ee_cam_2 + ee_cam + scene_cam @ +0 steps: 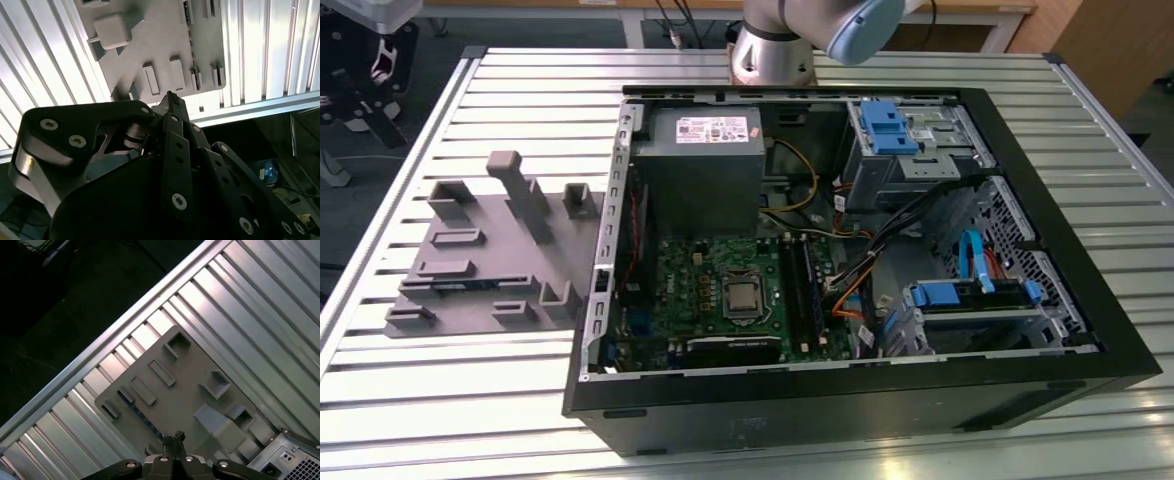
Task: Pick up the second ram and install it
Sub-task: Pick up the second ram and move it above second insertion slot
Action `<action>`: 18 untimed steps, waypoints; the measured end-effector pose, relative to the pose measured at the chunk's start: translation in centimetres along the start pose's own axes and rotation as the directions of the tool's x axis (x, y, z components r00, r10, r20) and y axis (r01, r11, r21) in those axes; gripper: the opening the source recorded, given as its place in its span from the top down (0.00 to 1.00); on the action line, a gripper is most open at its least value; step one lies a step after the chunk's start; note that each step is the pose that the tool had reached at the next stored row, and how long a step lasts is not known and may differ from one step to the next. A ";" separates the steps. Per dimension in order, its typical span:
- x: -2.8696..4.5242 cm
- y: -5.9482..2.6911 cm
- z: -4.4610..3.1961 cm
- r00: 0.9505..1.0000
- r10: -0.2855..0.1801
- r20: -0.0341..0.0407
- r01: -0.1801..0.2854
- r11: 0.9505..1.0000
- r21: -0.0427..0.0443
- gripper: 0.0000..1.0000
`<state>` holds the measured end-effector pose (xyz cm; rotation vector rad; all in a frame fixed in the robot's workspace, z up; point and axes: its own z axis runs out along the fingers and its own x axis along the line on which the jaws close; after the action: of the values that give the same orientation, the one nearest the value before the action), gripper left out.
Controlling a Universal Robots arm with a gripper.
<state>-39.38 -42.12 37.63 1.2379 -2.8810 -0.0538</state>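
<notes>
The second ram (141, 414) is a thin dark-blue stick lying in a slot of the grey tray (190, 375). In the exterior view it shows as a blue strip (454, 283) near the front of the tray (480, 260), at that view's left. My gripper (173, 436) hangs well above the tray, its fingers together with nothing between them. In the second wrist view the gripper (170, 96) points down at the tray's edge (150, 45). The green motherboard (720, 290) with its long black memory slots (798, 290) lies inside the open computer case (854, 250).
The case fills the middle and right of the slatted metal table (494, 400). Inside are a grey power supply (700, 170), blue drive brackets (887, 125) and loose cables (854, 290). Upright blocks (520, 190) rise from the tray. The arm's base (771, 55) stands behind the case.
</notes>
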 end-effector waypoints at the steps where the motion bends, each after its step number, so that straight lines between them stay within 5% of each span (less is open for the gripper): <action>1: 0.01 0.00 0.00 1.000 -0.015 0.000 0.015 1.000 0.000 0.89; 9: 0.07 0.07 0.03 0.992 -0.129 -0.004 0.129 0.992 -0.001 0.89; 18: 0.14 0.14 0.06 0.971 -0.240 -0.008 0.240 0.971 -0.003 0.89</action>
<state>-39.59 -42.12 37.58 1.5760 -2.7062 -0.0524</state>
